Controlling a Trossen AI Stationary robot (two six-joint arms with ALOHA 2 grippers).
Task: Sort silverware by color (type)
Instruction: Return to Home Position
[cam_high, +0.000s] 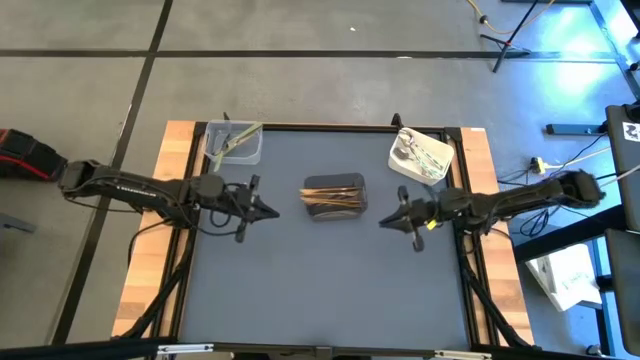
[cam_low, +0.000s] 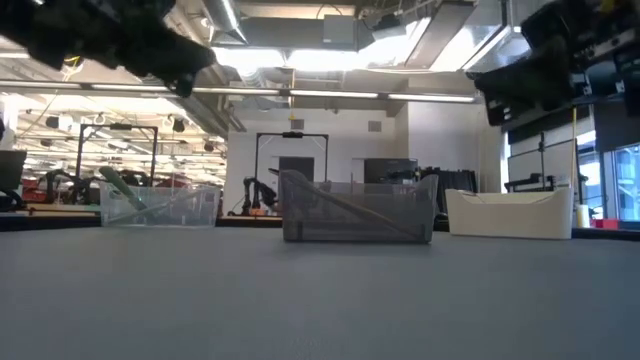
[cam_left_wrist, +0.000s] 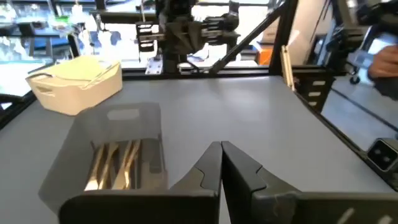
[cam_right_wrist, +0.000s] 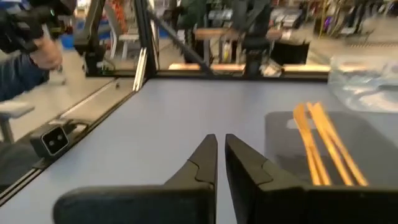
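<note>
**A:** Counting three bins on the grey surface?

**B:** Yep, three: dark bin in the middle with a pile of gold utensils, clear bin back left with green ones, white bin back right with silver ones. Too piled up to count.

**A:** Tools?

**B:** Two: left tool and right tool, hovering either side of the dark bin, both pinched narrow, holding nothing.

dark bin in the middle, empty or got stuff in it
Not empty: gold utensils lie inside the dark bin, visible in both wrist views.
</note>
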